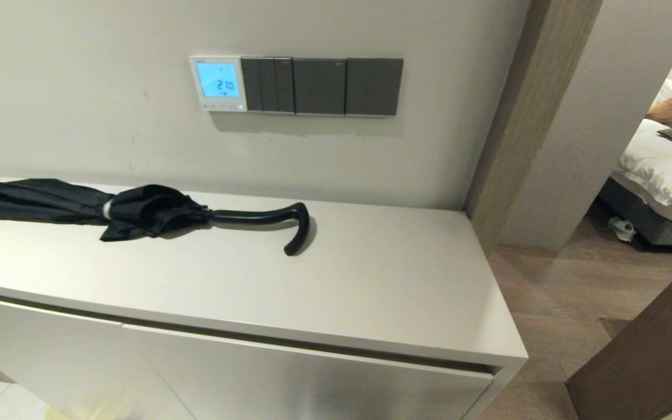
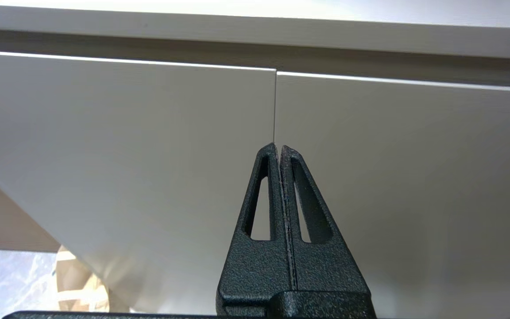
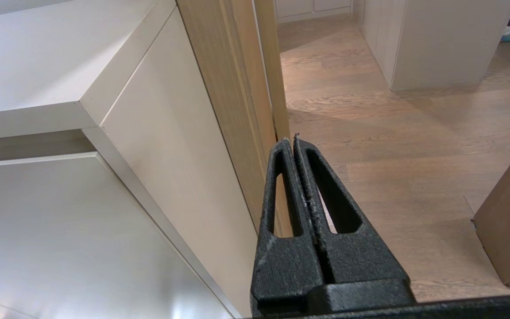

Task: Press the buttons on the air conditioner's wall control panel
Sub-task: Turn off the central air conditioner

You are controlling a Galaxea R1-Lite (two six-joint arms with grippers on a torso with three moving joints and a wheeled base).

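Left tool (image 2: 280, 148): fingers pressed together, pinching nothing. It sits low, below the desk (image 1: 371, 280) top, aimed at the seam between the two cabinet doors (image 2: 275, 106). It does not appear in the head view.

Umbrella (image 1: 108, 210): lies flat on the left half of the desk, folded, long axis running left to right, crook handle toward the centre. It lies below the panel and slightly to its left.

Panel (image 1: 217, 83): mounted on the wall above the desk, at about 11 o'clock in the head view, blue screen lit. Buttons (image 1: 222, 107): a row along the strip under the screen, long axis horizontal. Individual buttons are too small to separate.

Switch plates (image 1: 321, 86): dark grey, touching the panel's right edge and continuing rightward.

Right tool (image 3: 293, 141): fingers pressed together, pinching nothing. It sits low beside the desk's right end, pointing toward the wooden door frame (image 3: 233, 88) and floor; also absent from the head view.

Finding: the panel lies up and forward of both tools, left of centre. In my judgement the left arm is the nearer. It must rise above the desk edge, clear the umbrella, and approach the wall tip first.
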